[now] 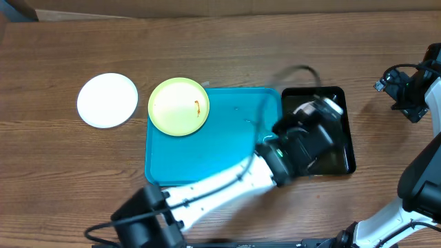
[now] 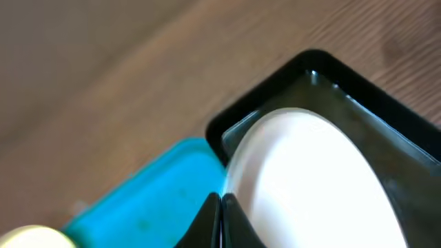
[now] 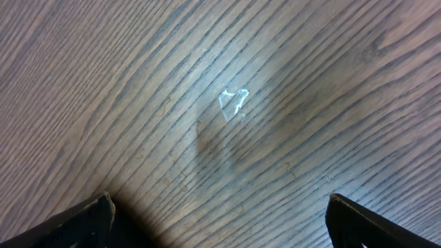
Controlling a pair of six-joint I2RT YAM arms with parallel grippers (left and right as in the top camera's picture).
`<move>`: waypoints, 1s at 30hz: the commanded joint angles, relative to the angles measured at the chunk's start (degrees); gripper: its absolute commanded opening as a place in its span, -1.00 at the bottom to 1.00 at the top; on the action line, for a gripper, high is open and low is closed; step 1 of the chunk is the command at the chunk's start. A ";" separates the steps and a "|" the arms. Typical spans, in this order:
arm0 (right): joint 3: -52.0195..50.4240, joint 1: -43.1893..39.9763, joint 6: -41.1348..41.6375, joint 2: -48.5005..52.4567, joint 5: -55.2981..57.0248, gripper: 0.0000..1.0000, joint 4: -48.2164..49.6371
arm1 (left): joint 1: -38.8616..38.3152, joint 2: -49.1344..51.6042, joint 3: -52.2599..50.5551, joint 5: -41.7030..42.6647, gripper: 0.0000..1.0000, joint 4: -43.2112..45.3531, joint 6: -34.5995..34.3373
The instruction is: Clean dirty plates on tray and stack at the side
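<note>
My left gripper (image 1: 313, 118) (image 2: 222, 197) is shut on the rim of a white plate (image 2: 310, 179) (image 1: 304, 109), which it holds tilted inside the black tray (image 1: 346, 141) (image 2: 386, 114). The turquoise tray (image 1: 227, 151) (image 2: 151, 189) lies just left of it. A lime green plate (image 1: 178, 106) with an orange smear rests over the tray's far left corner. Another white plate (image 1: 107, 100) lies on the table further left. My right gripper (image 1: 405, 93) (image 3: 220, 207) hovers open over bare wood at the far right, nothing between its fingers.
The left arm (image 1: 207, 189) reaches across the turquoise tray's near right corner. The wooden table (image 1: 227, 48) runs along the far side. A small glossy spot (image 3: 234, 103) shows on the wood under the right gripper.
</note>
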 commanded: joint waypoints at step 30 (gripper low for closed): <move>0.63 0.15 0.22 -1.25 0.11 1.00 0.57 | 32.04 -5.05 10.95 49.03 0.22 -31.34 -12.13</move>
